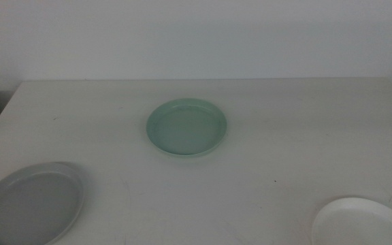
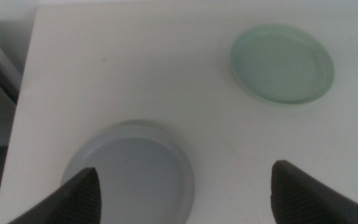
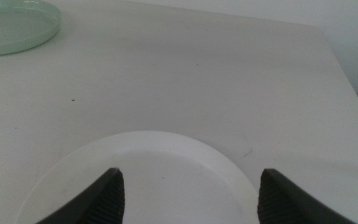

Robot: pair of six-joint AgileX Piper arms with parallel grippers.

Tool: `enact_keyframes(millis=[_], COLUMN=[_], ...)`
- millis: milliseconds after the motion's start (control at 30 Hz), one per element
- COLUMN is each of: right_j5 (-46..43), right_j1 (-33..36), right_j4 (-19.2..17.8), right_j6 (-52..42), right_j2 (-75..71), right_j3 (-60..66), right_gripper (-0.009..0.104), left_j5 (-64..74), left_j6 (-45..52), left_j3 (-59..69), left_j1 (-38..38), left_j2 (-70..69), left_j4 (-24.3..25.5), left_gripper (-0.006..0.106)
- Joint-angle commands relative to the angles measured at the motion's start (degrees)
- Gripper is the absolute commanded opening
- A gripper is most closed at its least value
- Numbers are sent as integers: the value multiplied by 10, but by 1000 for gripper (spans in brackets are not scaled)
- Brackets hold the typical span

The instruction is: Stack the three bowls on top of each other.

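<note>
mint bowl (image 1: pixel 186 127) mid-bench (image 1: pixel 305 136) | grey bowl (image 1: pixel 31 203) near-left of it, left gripper (image 2: pixel 185 186) above, jaws wide open | white bowl (image 1: pixel 363 222) near-right, right gripper (image 3: pixel 188 190) above, jaws gaping too

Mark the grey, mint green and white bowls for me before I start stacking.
grey bowl (image 1: pixel 31 202), middle view, on its flat inner floor.
mint green bowl (image 1: pixel 186 127), middle view, on the centre of its inside.
white bowl (image 3: pixel 148 183), right wrist view, on its inner surface between the jaws.
</note>
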Motion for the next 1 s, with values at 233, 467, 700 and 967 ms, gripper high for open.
enact_keyframes(millis=[233,467,700,967], right_j5=[-43,-43,-43,-43], right_j1=[-4,-4,-4,-4], right_j4=[-6,-6,-6,-6], right_j6=[-2,-2,-2,-2], right_j2=[-15,-15,-15,-15], right_j3=[-1,-1,-1,-1], right_gripper=[55,55,55,55], left_j5=[-26,-15,-24,-42], left_j6=[-1,9,117,349], left_j3=[-18,-18,-18,-18], left_j1=[1,28,131,274], left_j2=[90,154,224,329], left_j4=[8,66,23,-111], left_gripper=[105,105,105,105])
